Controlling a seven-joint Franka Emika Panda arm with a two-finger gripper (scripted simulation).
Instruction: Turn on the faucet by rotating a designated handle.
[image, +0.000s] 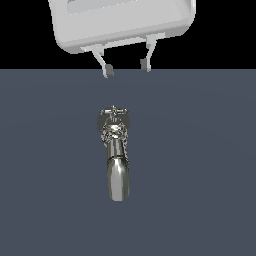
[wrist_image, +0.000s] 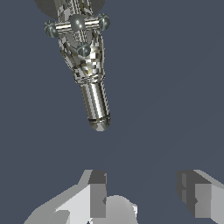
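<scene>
A small chrome faucet (image: 116, 145) stands on the dark grey floor, its thick tubular spout (image: 118, 177) reaching toward the camera. The thin chrome cross-shaped handle (image: 114, 111) sits at the back of its knobby body. My white gripper (image: 127, 69) hangs above and behind the faucet, open and empty, apart from the handle. In the wrist view the faucet (wrist_image: 85, 57) lies ahead of my gripper (wrist_image: 146, 192), with the handle (wrist_image: 77, 24) at its far end and the spout tip (wrist_image: 99, 124) nearest my fingers (wrist_image: 97, 194).
The dark grey floor (image: 200, 165) spreads all round the faucet. Nothing else stands on it in either view.
</scene>
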